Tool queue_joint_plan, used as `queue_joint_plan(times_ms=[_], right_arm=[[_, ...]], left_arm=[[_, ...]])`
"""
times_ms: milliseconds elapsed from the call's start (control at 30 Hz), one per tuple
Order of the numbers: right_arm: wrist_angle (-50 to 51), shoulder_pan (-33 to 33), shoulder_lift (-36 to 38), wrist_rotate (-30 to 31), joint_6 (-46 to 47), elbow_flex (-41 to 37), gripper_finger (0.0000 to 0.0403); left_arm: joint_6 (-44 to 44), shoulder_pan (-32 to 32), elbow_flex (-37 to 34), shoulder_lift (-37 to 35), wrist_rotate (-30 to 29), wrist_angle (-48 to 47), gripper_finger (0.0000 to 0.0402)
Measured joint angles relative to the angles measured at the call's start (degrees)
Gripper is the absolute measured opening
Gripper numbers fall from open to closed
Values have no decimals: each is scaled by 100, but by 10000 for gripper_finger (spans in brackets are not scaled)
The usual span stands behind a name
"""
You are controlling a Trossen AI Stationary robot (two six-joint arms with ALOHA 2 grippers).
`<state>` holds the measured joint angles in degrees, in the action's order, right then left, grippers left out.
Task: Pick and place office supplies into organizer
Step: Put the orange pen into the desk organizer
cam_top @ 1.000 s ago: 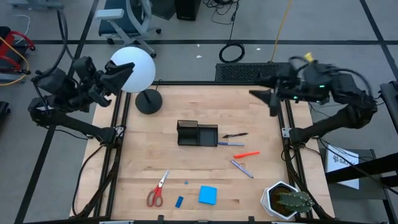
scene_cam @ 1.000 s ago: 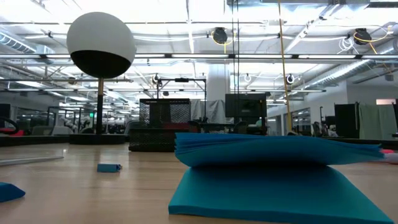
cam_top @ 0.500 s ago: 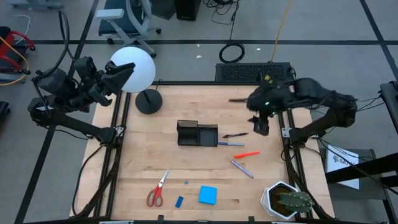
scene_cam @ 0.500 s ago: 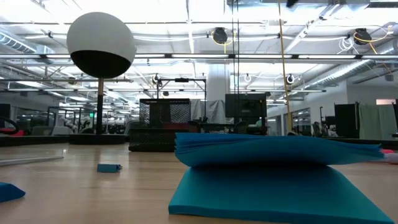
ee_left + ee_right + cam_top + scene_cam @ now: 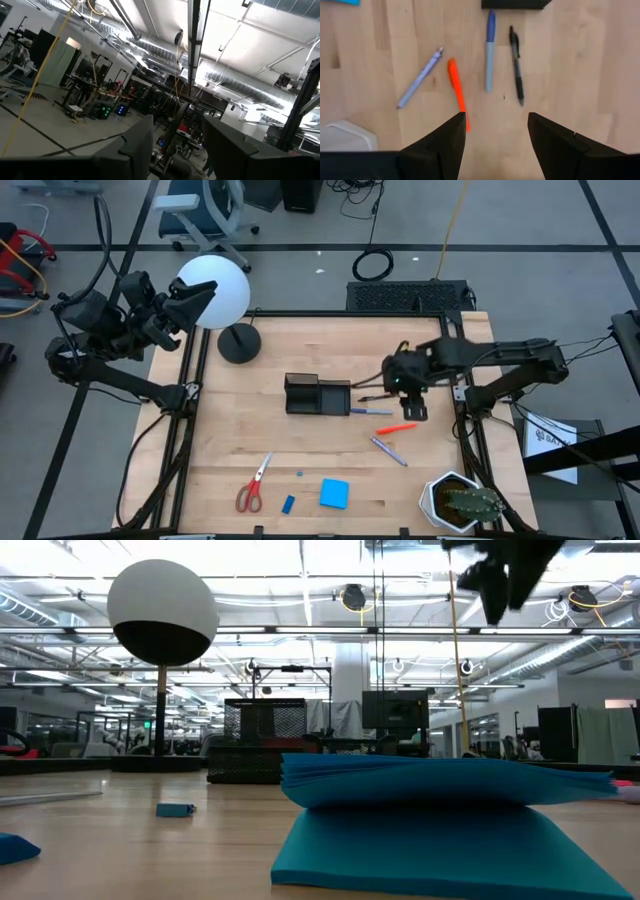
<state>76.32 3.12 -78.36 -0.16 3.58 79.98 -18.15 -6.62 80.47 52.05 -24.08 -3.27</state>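
Moved: the right arm has swung in from the table's 2 o'clock edge; its right gripper (image 5: 408, 392) now hangs over the pens, fingers (image 5: 559, 145) apart, empty.
Left gripper (image 5: 196, 298): parked off the 10 o'clock corner, fingers apart.
Table (image 5: 300, 450): everything still loose.
Organizer (image 5: 317, 395): centre, apparently nothing in it.
Notepad (image 5: 334, 493), scissors (image 5: 254, 484), eraser (image 5: 288, 504): 6 o'clock.
Pens: black pen (image 5: 516, 65), blue marker, orange marker (image 5: 456, 91), purple pen (image 5: 419, 78), 3 o'clock of organizer.
Progress: nothing placed yet.

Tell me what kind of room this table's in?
Probably a robotics lab or industrial workshop: exposed ceiling ducts and rows of strip lights overhead, equipment racks behind the wooden table, and cables on the floor.
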Motion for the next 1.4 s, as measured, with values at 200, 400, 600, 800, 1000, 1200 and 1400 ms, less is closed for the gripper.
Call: queue_joint_plan(times_ms=[200,400,600,800,1000,1200,1400], right_arm=[[-756,255,1,-15,-43,-949,208],[-1138,566,3,-13,-106,-1583,208],[-1612,821,3,-11,-33,-1989,208],[-1942,932,3,-7,195,-2082,208],[-2113,942,2,4,365,-2084,208],[-2195,940,2,6,493,-2084,208],[-2195,954,-115,7,477,-2084,208]], left_arm=[[2,0,0,0,0,0,173],[2,0,0,2,-2,0,173],[0,0,0,9,-2,0,173],[-37,0,0,9,-2,0,173],[-35,-2,0,9,-73,0,172],[-35,0,-2,9,-115,0,173],[-33,-1,-2,41,-116,2,173]])
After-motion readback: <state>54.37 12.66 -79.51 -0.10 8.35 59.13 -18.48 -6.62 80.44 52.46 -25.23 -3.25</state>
